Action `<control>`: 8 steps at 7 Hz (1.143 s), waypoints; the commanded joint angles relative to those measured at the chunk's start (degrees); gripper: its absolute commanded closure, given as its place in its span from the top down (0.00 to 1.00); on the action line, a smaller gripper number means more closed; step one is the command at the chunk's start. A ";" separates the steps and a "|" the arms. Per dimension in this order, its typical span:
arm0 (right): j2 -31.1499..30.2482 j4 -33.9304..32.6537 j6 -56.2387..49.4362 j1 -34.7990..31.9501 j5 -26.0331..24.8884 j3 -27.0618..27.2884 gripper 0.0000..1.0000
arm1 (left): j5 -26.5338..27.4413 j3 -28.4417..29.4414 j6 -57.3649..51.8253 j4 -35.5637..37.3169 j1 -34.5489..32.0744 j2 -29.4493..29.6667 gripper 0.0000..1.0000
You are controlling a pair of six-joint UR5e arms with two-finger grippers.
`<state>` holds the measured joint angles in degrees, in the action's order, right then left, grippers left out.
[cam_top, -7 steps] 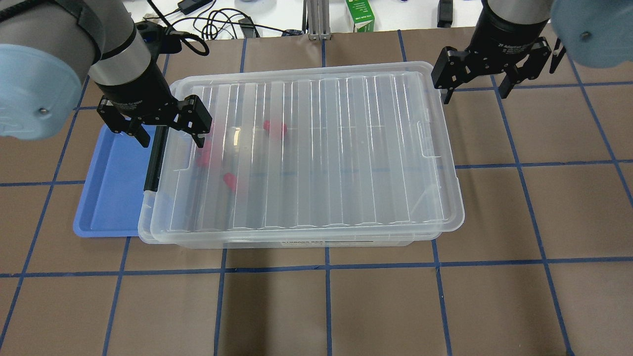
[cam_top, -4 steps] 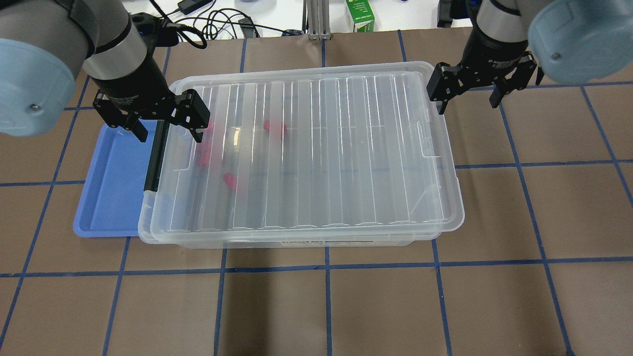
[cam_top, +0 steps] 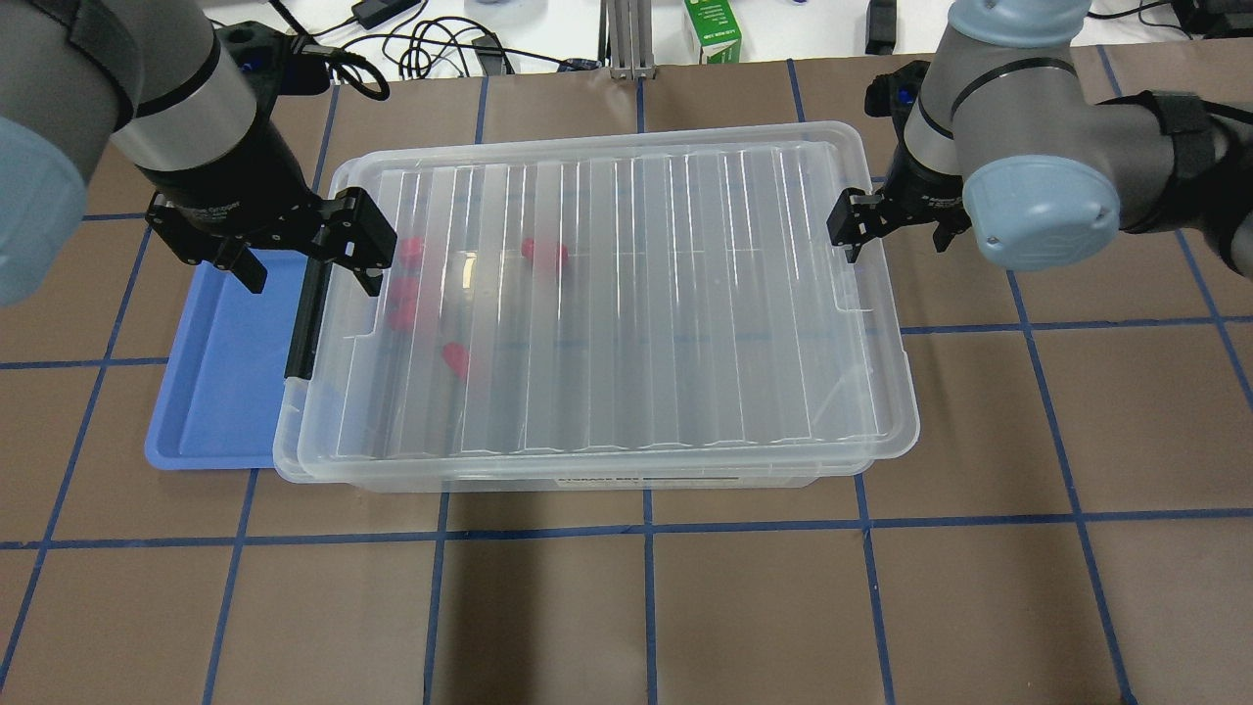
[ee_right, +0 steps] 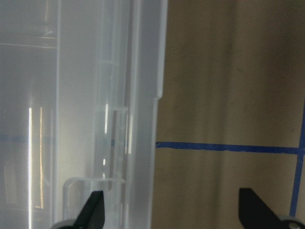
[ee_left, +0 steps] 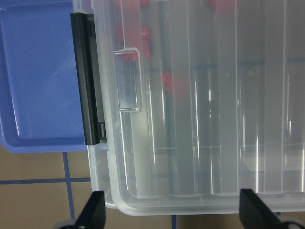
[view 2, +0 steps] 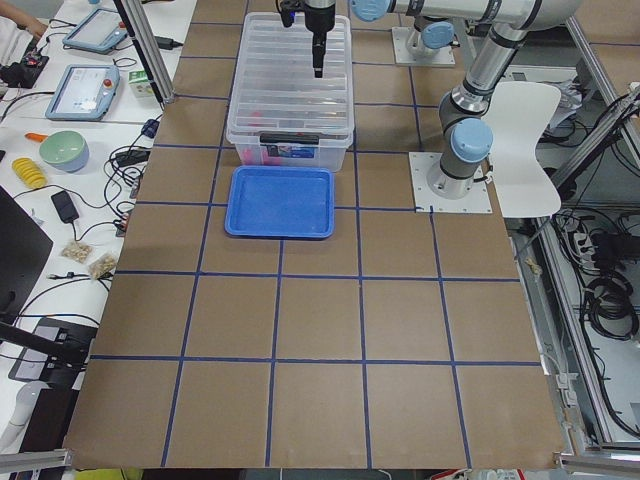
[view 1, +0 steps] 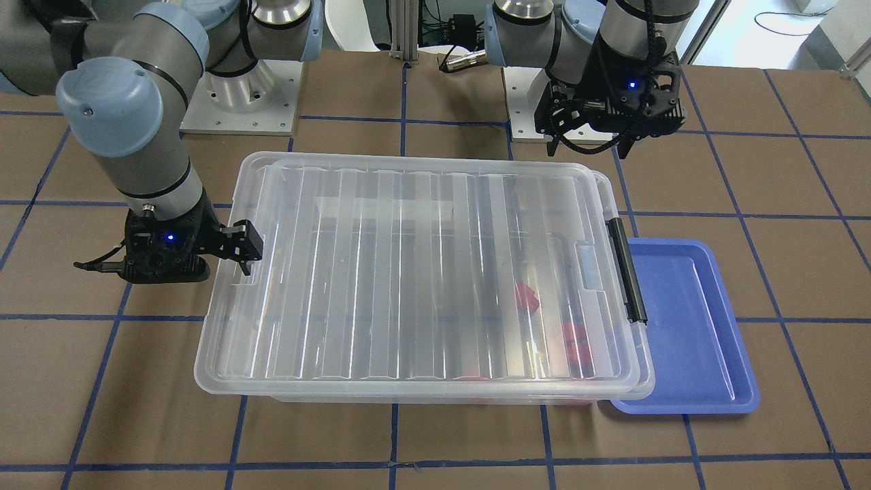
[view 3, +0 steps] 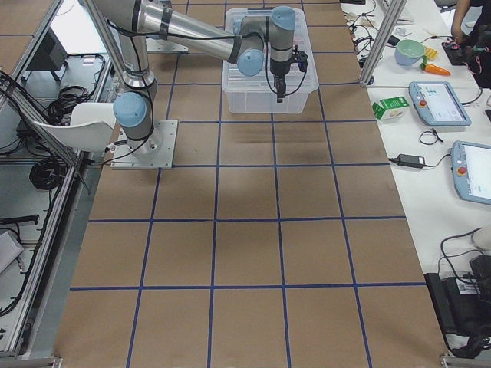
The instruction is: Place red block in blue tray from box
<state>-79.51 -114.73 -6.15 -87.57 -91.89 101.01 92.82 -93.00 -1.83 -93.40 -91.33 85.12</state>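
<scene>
The box (cam_top: 636, 294) lies shut in the middle of the table, its ribbed clear lid on and its black latch bar (cam_top: 305, 318) at the left end. Several red blocks (cam_top: 544, 252) show through the lid near that end, also in the front view (view 1: 526, 297) and the left wrist view (ee_left: 167, 80). The blue tray (cam_top: 220, 372) lies empty against the latch end. My left gripper (cam_top: 315, 284) is open above the latch end, both fingers over the lid. My right gripper (cam_top: 896, 247) is open and empty, straddling the box's right rim (ee_right: 143, 119).
A green carton (cam_top: 713, 29) and cables (cam_top: 431, 49) lie beyond the table's far edge. The arm bases (view 1: 241, 102) stand behind the box. Brown table with blue grid lines stretches in front of the box (cam_top: 646, 607).
My right gripper has moved down and in toward the box's right end. My left gripper has shifted slightly left over the latch end. Both have stayed open.
</scene>
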 commanded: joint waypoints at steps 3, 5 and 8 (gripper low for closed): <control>-0.30 0.21 -9.89 7.65 0.14 0.16 1.00 | -1.24 -2.97 -3.24 0.76 0.19 1.36 1.00; -0.56 0.47 -14.74 10.39 -0.04 -0.20 1.00 | -1.50 -3.14 -4.14 0.41 0.63 0.57 1.00; -0.82 0.91 -21.17 14.61 -0.21 -0.28 1.00 | -1.85 -2.53 -9.06 1.20 0.89 1.09 1.00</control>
<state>-80.22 -113.95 -25.31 -74.48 -92.01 100.74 91.31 -95.50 -9.52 -92.62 -90.55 85.55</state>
